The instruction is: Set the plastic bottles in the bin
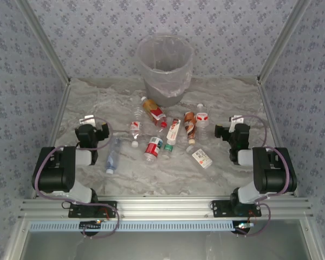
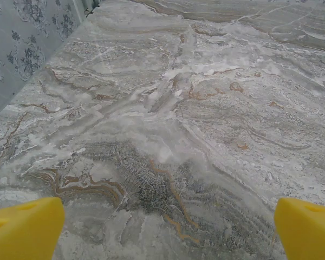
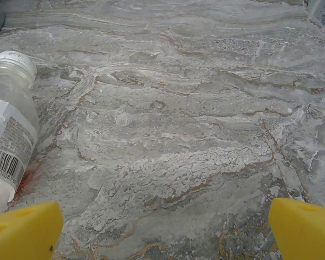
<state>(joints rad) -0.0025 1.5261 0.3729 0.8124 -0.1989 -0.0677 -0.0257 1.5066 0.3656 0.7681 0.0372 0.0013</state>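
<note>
Several plastic bottles lie scattered mid-table: a blue-labelled one [image 1: 113,155], a red-labelled one [image 1: 153,149], an orange-labelled one [image 1: 154,111], a brown one [image 1: 190,126], and a white-labelled one [image 1: 201,157]. The grey bin [image 1: 165,68] with its clear bag stands at the back centre. My left gripper [image 1: 88,120] rests open at the left, over bare marble [image 2: 168,233]. My right gripper [image 1: 231,123] is open at the right [image 3: 165,233], with a white-capped bottle [image 3: 8,130] lying just off its left finger.
Patterned walls and metal frame posts [image 1: 54,59] close in the marble table [image 1: 162,179] on three sides. An aluminium rail [image 1: 162,208] runs along the near edge, with both arm bases on it.
</note>
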